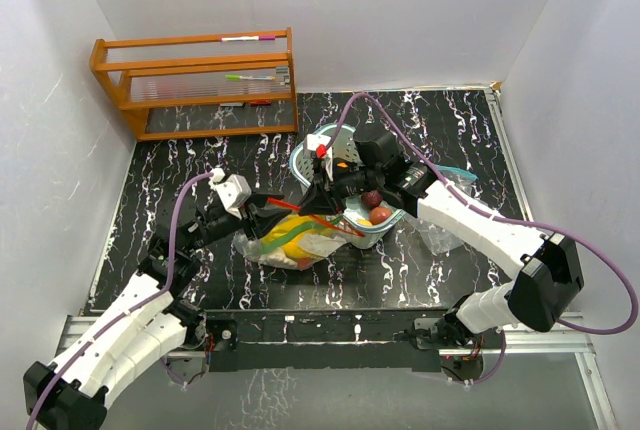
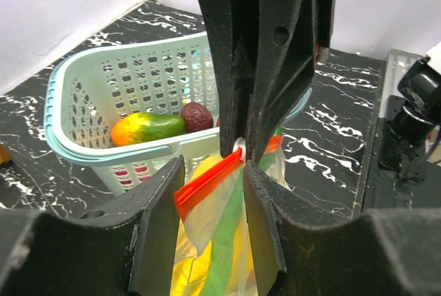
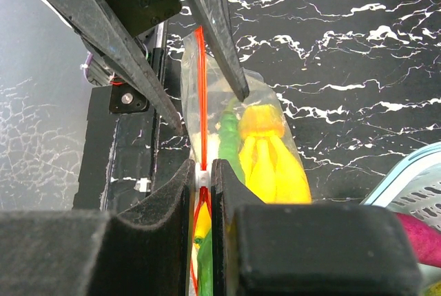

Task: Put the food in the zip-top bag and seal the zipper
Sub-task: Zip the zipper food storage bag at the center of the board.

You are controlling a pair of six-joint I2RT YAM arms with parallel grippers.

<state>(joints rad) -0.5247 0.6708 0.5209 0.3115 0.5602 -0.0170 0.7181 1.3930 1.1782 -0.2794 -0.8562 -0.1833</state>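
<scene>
Right wrist — right gripper (image 3: 201, 169) tight on the white slider (image 3: 201, 175); left gripper (image 3: 209, 110) agape astride the zipper (image 3: 200, 69)

Bananas (image 3: 275, 165) and green pepper (image 3: 226, 134) lie inside the clear zip-top bag (image 1: 298, 250); mango (image 2: 148, 128) rests in the basket (image 2: 72, 79).

The zip-top bag (image 3: 213, 103) is showing thin, clear, glossy plastic film with a red plastic zipper strip (image 3: 200, 82). The bananas (image 3: 275, 165) inside are looking smooth and matt; the mango (image 2: 148, 127) is shining slightly. The basket (image 2: 148, 79) is reading as perforated teal plastic, the worktop (image 1: 150, 170) as black marble-print, the rack (image 1: 180, 43) as varnished wood.
</scene>
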